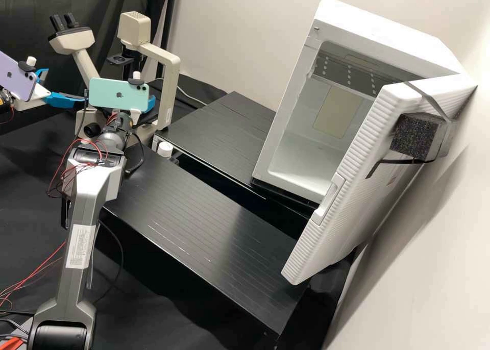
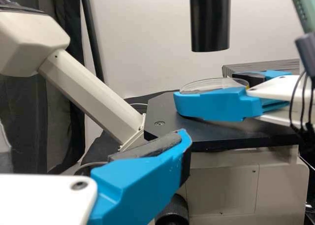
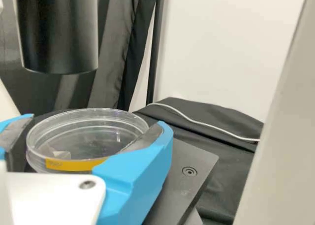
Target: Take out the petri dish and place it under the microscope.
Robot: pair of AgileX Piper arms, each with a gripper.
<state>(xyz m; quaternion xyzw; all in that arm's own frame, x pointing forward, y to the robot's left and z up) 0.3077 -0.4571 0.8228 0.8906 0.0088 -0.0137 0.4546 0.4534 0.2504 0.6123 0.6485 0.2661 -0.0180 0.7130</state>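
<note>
- The right tool (image 1: 149, 104), at the left of the high view behind the mint-green phone (image 1: 115, 94), has its fingers on either side of the petri dish (image 3: 88, 136), closed in against its wall.
- The petri dish is clear and round, with a yellow strip on its side; it sits over the dark microscope stage (image 2: 172, 121), below the black cylinder (image 2: 210, 20). Whether its base touches the stage, I cannot tell.
- The left tool (image 1: 66, 87), near the left edge of the high view beside the lilac phone (image 1: 18, 77), stands with its fingers apart and holds nothing. In the left wrist view one blue finger with a bare dark pad (image 2: 147, 145) is in front of the stage, well apart from the dish.
- The cream microscope (image 1: 171, 79) takes up the upper left of the high view, its dark eyepieces (image 1: 64, 21) tipped upward.
- On the right of the high view is a white cabinet (image 1: 286, 115), its ribbed door (image 1: 352, 186) open and a dark speckled block (image 1: 416, 135) strapped to it.
- The black slatted table (image 1: 204, 222) runs through the middle of the high view.
</note>
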